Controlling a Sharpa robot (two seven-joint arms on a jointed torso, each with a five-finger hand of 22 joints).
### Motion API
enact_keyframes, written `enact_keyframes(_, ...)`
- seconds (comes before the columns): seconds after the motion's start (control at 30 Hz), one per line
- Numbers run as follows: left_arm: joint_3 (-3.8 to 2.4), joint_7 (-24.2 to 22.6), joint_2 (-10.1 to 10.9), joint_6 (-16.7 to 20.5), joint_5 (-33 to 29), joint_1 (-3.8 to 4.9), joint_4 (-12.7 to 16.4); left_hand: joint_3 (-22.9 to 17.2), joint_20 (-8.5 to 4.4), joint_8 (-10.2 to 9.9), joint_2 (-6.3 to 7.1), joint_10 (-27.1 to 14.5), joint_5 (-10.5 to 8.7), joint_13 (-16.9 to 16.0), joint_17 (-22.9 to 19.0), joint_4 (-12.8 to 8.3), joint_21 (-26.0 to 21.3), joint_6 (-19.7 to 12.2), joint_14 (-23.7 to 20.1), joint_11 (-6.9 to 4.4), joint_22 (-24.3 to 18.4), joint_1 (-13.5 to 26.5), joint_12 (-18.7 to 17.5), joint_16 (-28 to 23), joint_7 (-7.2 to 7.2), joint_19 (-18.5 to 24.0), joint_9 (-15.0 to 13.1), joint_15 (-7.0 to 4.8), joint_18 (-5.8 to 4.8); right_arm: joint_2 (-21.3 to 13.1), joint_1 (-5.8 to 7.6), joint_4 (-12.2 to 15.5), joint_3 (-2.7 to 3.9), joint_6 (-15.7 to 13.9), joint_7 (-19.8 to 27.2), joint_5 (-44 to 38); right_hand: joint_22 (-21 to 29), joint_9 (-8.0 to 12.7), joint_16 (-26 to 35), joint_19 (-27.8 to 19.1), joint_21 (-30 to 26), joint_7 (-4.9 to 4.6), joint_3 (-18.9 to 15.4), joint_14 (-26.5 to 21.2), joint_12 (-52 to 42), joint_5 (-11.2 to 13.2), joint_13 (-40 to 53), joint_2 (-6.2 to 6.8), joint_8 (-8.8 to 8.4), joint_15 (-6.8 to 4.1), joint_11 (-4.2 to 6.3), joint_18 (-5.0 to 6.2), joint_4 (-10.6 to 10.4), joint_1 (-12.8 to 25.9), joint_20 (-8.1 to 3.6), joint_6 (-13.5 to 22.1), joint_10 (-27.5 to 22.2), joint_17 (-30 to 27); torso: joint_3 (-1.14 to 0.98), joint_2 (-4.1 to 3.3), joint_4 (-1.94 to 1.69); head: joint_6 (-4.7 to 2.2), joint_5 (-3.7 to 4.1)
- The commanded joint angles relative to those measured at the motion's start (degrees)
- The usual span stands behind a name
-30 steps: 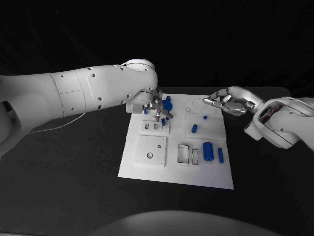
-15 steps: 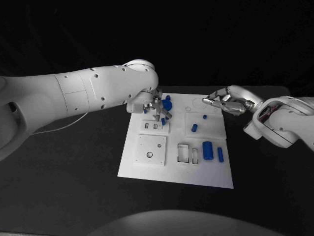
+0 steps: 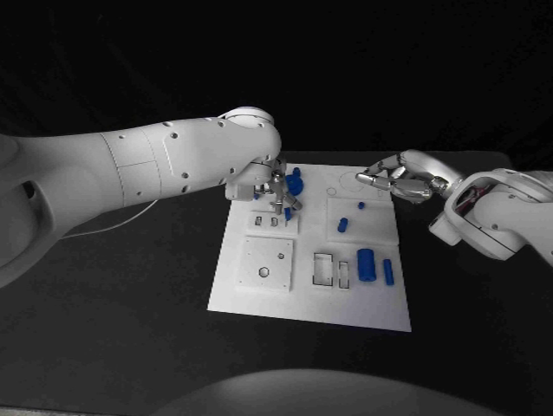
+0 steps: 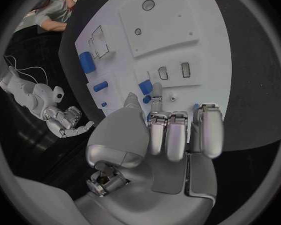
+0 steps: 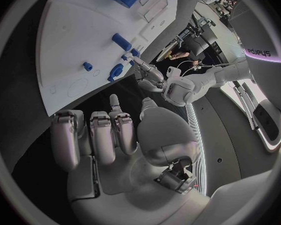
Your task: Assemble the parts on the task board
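The flat white rectangular task board (image 3: 276, 299) lies in the middle of the black counter (image 3: 114, 338), its long side running away from the robot. Its near half carries a raised white square plate with a small dark hole (image 3: 265, 267) and, beside that, two shallow rectangular recesses (image 3: 332, 272); whether anything sits in them cannot be told. Just beside the recesses lie a thick blue cylinder (image 3: 367, 264) and a slimmer blue rod (image 3: 388, 273). Farther up the board are a short blue peg (image 3: 343, 225) and a tiny blue stud (image 3: 361, 206). At the far left corner a larger blue piece (image 3: 296, 183) stands close to the left robot hand (image 3: 269, 191), whose fingers reach down over the board around a small blue part (image 3: 287, 213); whether they actually grip it cannot be told. The right robot hand (image 3: 395, 183) hovers off the board's far right corner, fingers loosely curled in, holding nothing. Beyond the counter the room is dark
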State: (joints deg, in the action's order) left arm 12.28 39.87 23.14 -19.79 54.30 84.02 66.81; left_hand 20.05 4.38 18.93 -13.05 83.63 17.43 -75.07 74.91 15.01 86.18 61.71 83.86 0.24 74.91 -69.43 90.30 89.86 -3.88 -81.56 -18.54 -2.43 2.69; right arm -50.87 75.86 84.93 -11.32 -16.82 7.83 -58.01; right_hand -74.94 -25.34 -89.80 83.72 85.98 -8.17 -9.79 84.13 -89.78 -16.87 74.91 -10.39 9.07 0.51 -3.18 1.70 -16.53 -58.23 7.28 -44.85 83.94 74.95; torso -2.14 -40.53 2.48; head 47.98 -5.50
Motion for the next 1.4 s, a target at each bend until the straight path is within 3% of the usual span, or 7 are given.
enact_keyframes(0.03, -0.02, -0.02, -0.22, 0.0, -0.31, -0.17, -0.2, -0.39, 0.02, -0.21, 0.04, 6.37, 0.31, -14.93, 15.09, -0.06, -0.24, -0.22, 6.14, 0.16, 5.79, -0.77, -0.3, 0.14, 0.06, 0.59, -0.1, 0.42, -0.24, 0.07, -0.04, 0.0, -0.01, 0.95, -0.06, 0.02, -13.1, 0.06, -0.2, 1.54, -0.34, -0.03, -0.29, 5.87, -0.22, -0.26, 15.09, -0.05, -0.23, 0.36, -0.48, -0.21, -0.11, -0.28, 0.0, -0.16, 6.06, 15.05, 0.02, -0.03, 0.03, 0.02, -0.01)
enact_keyframes(1.07, -0.02, -0.55, -0.61, -0.19, -0.45, -0.79, -0.74, -3.65, -0.24, -1.69, 1.28, 6.37, 6.54, -14.93, 15.09, -1.3, -0.68, 1.09, 6.14, -0.34, 5.81, -5.33, -0.3, 0.14, 0.73, 0.81, -2.68, 0.06, -0.15, -0.01, -0.05, -0.02, -0.02, 1.38, -0.79, 0.01, -12.71, 0.31, -0.2, 0.6, -1.22, -0.1, -0.62, 5.87, -0.22, -1.85, 15.09, -0.52, -0.26, 0.42, -0.56, 0.08, -0.01, -1.47, 0.06, -0.49, 6.06, 15.05, 0.07, 0.01, 0.03, 0.56, -0.04)
enact_keyframes(1.23, -0.02, -0.61, -0.61, -0.1, -0.45, -0.79, -0.68, -4.55, -0.51, -0.85, 1.69, 6.37, 6.69, -14.93, 15.09, -1.65, -0.68, 2.01, 6.14, -0.75, 5.98, -6.29, -0.3, 0.14, 1.27, 0.67, -4.1, -0.27, -0.17, 0.02, -0.05, -0.09, -0.02, 1.48, -0.93, 0.0, -12.58, 0.33, -0.2, 0.3, -1.5, -0.1, -0.69, 5.87, -0.22, -2.17, 15.09, -0.58, -0.21, 0.42, -0.58, 0.18, 0.0, -1.79, 0.07, -0.65, 6.06, 15.05, 0.08, 0.04, 0.05, 0.61, -0.04)
enact_keyframes(1.3, -0.02, -0.68, -0.61, -0.04, -0.45, -0.8, -0.66, -5.52, -0.75, -0.21, 1.87, 6.37, 5.26, -14.93, 15.09, -1.78, -0.69, 2.04, 6.14, -1.04, 6.09, -6.93, -0.3, 0.14, 1.55, 0.59, -5.28, -0.56, -0.19, 0.03, -0.05, -0.12, -0.02, 1.53, -1.0, -0.01, -12.53, 0.34, -0.2, 0.18, -1.61, -0.11, -0.71, 5.87, -0.22, -2.28, 15.09, -0.6, -0.19, 0.42, -0.58, 0.21, 0.01, -1.9, 0.07, -0.71, 6.06, 15.05, 0.07, 0.03, 0.04, 0.65, -0.02)
enact_keyframes(1.4, -0.02, -0.76, -0.61, 0.06, -0.45, -0.8, -0.65, -6.7, -1.03, 0.63, 2.3, 6.37, 4.81, -14.93, 15.09, -2.0, -0.69, 1.99, 6.14, -1.31, 6.24, -7.63, -0.3, 0.14, 1.85, 0.46, -6.75, -0.78, -0.21, 0.04, -0.06, -0.14, -0.02, 1.57, -1.06, -0.03, -12.48, 0.35, -0.2, 0.05, -1.74, -0.11, -0.73, 5.87, -0.22, -2.37, 15.09, -0.62, -0.17, 0.42, -0.59, 0.25, 0.01, -1.98, 0.07, -0.75, 6.06, 15.05, 0.07, 0.03, 0.05, 0.68, -0.08)
